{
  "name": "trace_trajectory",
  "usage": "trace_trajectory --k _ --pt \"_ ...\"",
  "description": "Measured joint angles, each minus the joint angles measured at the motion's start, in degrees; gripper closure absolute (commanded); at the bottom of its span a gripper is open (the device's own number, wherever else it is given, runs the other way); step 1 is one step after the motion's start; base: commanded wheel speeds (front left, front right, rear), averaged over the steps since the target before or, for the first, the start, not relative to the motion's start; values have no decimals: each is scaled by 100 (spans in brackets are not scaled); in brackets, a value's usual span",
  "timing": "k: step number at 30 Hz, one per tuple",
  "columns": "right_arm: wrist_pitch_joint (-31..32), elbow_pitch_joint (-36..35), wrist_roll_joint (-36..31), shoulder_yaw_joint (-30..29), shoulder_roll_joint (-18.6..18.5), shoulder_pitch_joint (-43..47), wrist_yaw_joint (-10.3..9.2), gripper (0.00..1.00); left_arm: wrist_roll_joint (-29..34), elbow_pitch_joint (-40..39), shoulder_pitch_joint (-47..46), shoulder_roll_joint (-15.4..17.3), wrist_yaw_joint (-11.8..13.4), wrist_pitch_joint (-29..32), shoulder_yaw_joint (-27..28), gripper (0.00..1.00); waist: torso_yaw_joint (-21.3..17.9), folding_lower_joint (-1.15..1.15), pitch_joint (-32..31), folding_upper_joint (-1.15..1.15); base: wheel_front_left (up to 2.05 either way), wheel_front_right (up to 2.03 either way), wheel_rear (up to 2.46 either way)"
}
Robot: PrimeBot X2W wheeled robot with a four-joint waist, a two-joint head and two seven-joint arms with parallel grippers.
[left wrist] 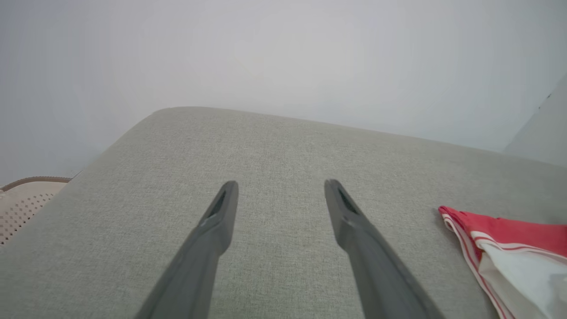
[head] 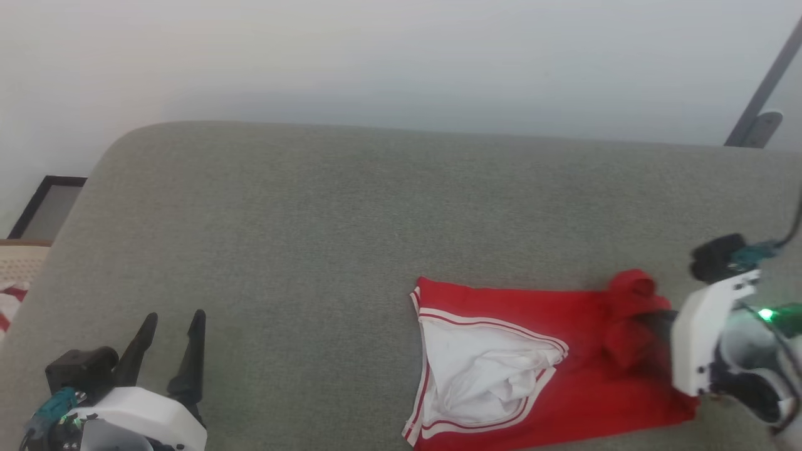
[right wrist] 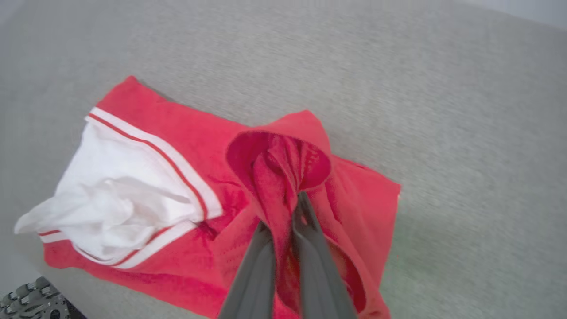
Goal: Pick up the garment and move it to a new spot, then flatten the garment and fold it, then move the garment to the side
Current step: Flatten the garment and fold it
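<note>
Lower left, the left gripper is held with fingers spread wide over bare grey cushion. A raised red fold of the garment is pinched tight by the right gripper. The rest is laid on the cushion's right side, white sleeve uppermost.

The garment is soft, matt cloth: red part finely knitted, white part thinner and crumpled. The grey upholstery is coarse woven fabric (matt, slightly nubby). The left gripper has smooth, matt dark fingers. The basket is perforated beige plastic.
</note>
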Motion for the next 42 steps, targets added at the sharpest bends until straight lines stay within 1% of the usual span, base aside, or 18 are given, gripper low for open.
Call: trace_trajectory --k 5,9,15,21,22,23,24,29,34,37,42 --pt "193 -460 -124 369 320 -24 -1 100 11 5 -82 -22 -43 35 -69 0 162 0 -19 0 0 0 0" --pt "298 -512 -210 697 644 -112 -1 100 36 42 -214 -62 -82 76 -153 0 323 0 -24 0 0 0 0" --pt "260 -193 -358 1144 1129 -354 -1 100 66 132 -410 -162 -151 119 -274 0 559 0 -15 0 0 0 0" --pt "47 432 -535 1505 1504 -630 -1 100 83 242 -525 -210 -218 121 -344 0 711 0 -5 0 0 0 0" --pt "-43 626 -587 1627 1568 -709 -1 74 83 276 -536 -225 -232 121 -360 0 740 0 -4 0 0 0 0" --pt "-108 686 -588 1664 1594 -742 -1 16 83 292 -539 -235 -241 120 -364 0 747 0 -6 0 0 0 0" --pt "-154 755 -581 1689 1628 -777 -1 0 83 307 -542 -240 -245 120 -363 0 746 0 -7 0 0 0 0" --pt "-270 857 -411 1836 1700 -886 -1 0 70 346 -542 -230 -263 98 -289 0 663 0 -26 0 0 0 0" --pt "-501 757 -297 1775 1556 -936 -2 0 34 349 -489 -198 -265 71 -209 0 541 0 -60 0 0 0 0" --pt "-802 597 -279 1589 1400 -941 0 0 30 345 -400 -176 -268 56 -156 0 437 0 -98 0 0 0 0" --pt "-1418 426 -411 1066 1111 -743 -3 0 10 318 -249 -136 -243 47 -68 0 234 0 -176 0 0 0 0"
